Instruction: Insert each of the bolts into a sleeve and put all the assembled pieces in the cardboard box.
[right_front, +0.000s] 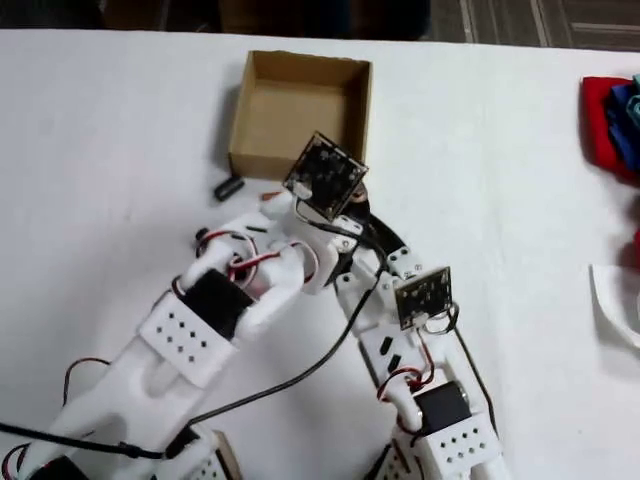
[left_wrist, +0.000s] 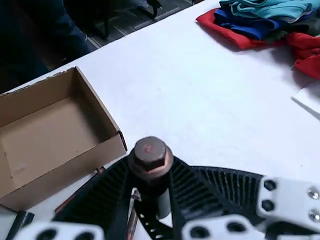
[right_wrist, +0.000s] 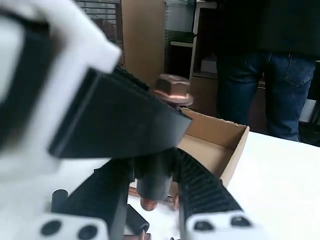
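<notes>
High view: cardboard box (right_front: 300, 112) is stood open on the white table (right_front: 120, 130). A loose sleeve (right_front: 230, 187), black, is laid just beside its near wall. Left arm (right_front: 215, 310) and right arm (right_front: 440, 410) are brought together near the box's near corner.

Left wrist view: left gripper (left_wrist: 150, 176) is clenched on an upright bolt (left_wrist: 150, 154) with a copper hex head. The box is seen just beside it and the cloths (left_wrist: 265, 20) well apart.

Right wrist view: right gripper (right_wrist: 155, 172) is clamped around a black sleeve (right_wrist: 154, 186), with the bolt head seen above it. Spare bolts (right_wrist: 150, 203) are laid on the table beneath.
</notes>
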